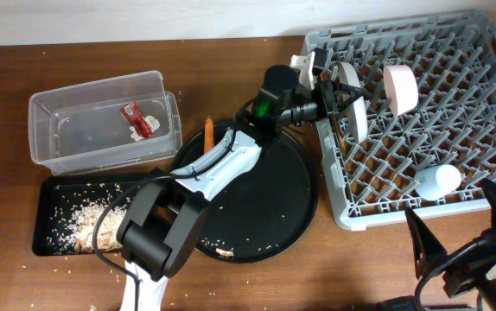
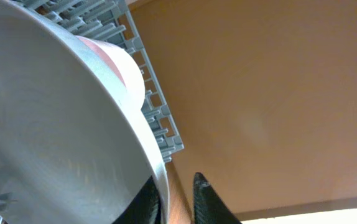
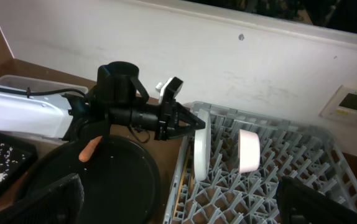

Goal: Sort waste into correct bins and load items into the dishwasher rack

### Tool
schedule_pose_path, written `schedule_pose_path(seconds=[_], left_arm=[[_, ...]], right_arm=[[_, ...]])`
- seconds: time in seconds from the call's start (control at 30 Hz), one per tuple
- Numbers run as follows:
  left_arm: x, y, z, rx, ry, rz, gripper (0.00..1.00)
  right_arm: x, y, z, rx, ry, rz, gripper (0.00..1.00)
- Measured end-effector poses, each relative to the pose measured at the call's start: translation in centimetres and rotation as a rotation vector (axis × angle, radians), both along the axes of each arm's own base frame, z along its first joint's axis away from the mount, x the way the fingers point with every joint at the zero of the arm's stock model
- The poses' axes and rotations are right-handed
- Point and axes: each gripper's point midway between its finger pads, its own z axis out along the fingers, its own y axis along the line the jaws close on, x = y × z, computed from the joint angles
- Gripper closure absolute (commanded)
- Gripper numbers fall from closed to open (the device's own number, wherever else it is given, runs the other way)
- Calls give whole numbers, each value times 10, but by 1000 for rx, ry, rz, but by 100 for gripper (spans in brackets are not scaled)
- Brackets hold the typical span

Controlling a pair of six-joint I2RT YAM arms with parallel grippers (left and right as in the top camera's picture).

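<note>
The pale plate (image 1: 358, 117) stands on edge among the pegs at the left side of the grey rack (image 1: 455, 130). My left gripper (image 1: 343, 91) is nearly closed, with the plate rim between its fingers (image 2: 177, 186) and a gap on one side. The pink bowl (image 1: 401, 86) lies on its side further right, and the small cup (image 1: 438, 180) lies near the rack's front. Chopsticks (image 3: 180, 186) lie along the rack's left edge. My right gripper (image 3: 185, 205) is wide open and empty, above the rack's front right corner.
The clear tub (image 1: 54, 142) holds the red wrapper (image 1: 136, 121) and a white tissue (image 1: 150, 123). The shallow black tray (image 1: 45, 199) holds beige scraps (image 1: 84, 220). The carrot (image 1: 207, 134) lies at the round black tray's (image 1: 274, 207) far left rim.
</note>
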Motion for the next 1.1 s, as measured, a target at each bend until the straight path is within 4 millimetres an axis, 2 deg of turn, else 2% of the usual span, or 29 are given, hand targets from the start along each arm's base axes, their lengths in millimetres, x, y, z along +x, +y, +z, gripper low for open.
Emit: schedule_pose_path(seconds=[0.07, 0.13, 0.17, 0.2, 0.23, 0.3, 0.43, 0.47, 0.5, 0.53, 0.57, 0.63, 0.67, 0.7, 0.73, 0.77, 0.83, 0.87, 0.9, 0.93, 1.03, 1.1], left_arm=[[2, 1, 0, 2, -4, 10, 40], [2, 3, -19, 64, 49, 26, 37], [3, 4, -26, 85, 66, 30, 22], [3, 7, -34, 112, 88, 33, 16], [3, 8, -36, 120, 82, 33, 1], [6, 15, -46, 156, 91, 37, 1], [25, 31, -21, 82, -15, 29, 1], [26, 35, -20, 81, -33, 15, 1], [26, 41, -27, 113, -17, 9, 1], [22, 52, -41, 192, 36, 13, 1], [14, 74, -58, 337, 100, 52, 1], [-2, 128, -50, 606, 99, 184, 1], [-15, 165, -36, 759, 70, 275, 1], [-22, 188, -26, 845, 52, 324, 2], [-35, 232, -26, 1037, 56, 404, 5], [-39, 254, -42, 1166, 73, 423, 5], [-49, 281, -84, 1349, 120, 411, 20], [-50, 288, -101, 1400, 130, 404, 27], [-45, 289, -113, 1423, 123, 410, 27], [-33, 287, -134, 1450, 120, 403, 28], [-21, 297, -195, 1524, 181, 367, 34], [-13, 313, -206, 1534, 209, 392, 44]], right_arm=[[0, 0, 0, 0, 0, 0, 2], [0, 0, 0, 0, 1, 0, 1], [0, 0, 0, 0, 0, 0, 1], [0, 0, 0, 0, 0, 0, 2], [0, 0, 0, 0, 0, 0, 2], [0, 0, 0, 0, 0, 0, 2], [0, 0, 0, 1, 1, 0, 2], [0, 0, 0, 0, 0, 0, 2], [0, 0, 0, 0, 0, 0, 2], [0, 0, 0, 0, -2, -1, 2], [0, 0, 0, 0, -1, -1, 2], [1, 0, 1, 1, -3, 0, 2], [0, 0, 1, 1, -3, 0, 2], [0, 0, 0, 0, 0, -1, 2], [0, 0, 0, 0, 1, 0, 2], [0, 0, 0, -1, 1, -1, 1], [0, 0, 0, 0, 1, 0, 2], [0, 0, 0, -1, 1, 0, 2], [0, 0, 0, -1, 1, 0, 2], [0, 0, 0, 0, 1, -1, 2], [0, 0, 0, 0, 1, 0, 2], [0, 0, 0, 0, 1, 0, 2]])
